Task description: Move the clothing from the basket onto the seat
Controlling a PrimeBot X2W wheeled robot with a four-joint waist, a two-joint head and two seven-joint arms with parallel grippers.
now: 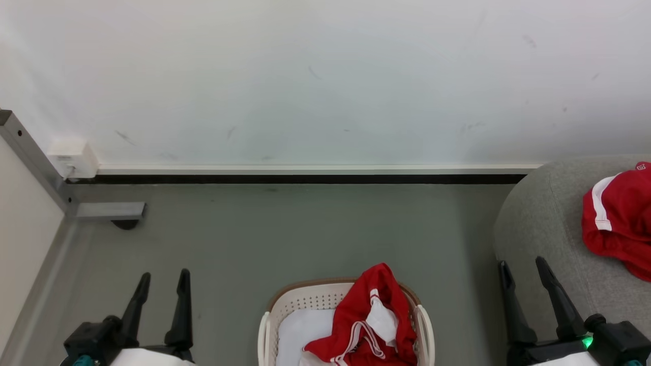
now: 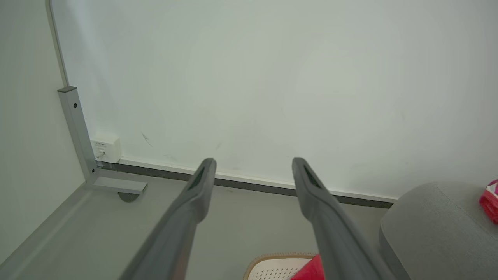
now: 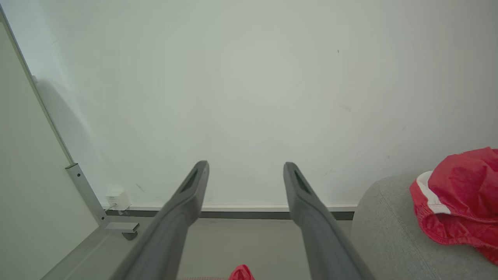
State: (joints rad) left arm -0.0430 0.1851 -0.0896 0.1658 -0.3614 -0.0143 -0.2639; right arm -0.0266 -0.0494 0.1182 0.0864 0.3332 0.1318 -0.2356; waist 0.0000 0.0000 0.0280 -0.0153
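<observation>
The left gripper (image 1: 164, 276) rises at the lower left of the head view, its two dark fingers spread apart with nothing between them. The right gripper (image 1: 522, 263) stands the same way at the lower right, jaws wide and empty, in front of the sofa's rounded edge. Between the two, the basket (image 1: 305, 297) sits on the grey floor (image 1: 279, 229). A red garment (image 1: 374, 300) with white trim lies heaped in its right half and rises above the far rim, beside a flat white pad (image 1: 305, 330). Further right, the seat (image 1: 544, 223) carries a second red garment (image 1: 618, 218), crumpled, with a white stripe. Farthest back, a dark baseboard (image 1: 305, 179) runs under the white wall (image 1: 325, 76), where a small white box (image 1: 72, 158) sits beside a grey metal post (image 1: 30, 152).
</observation>
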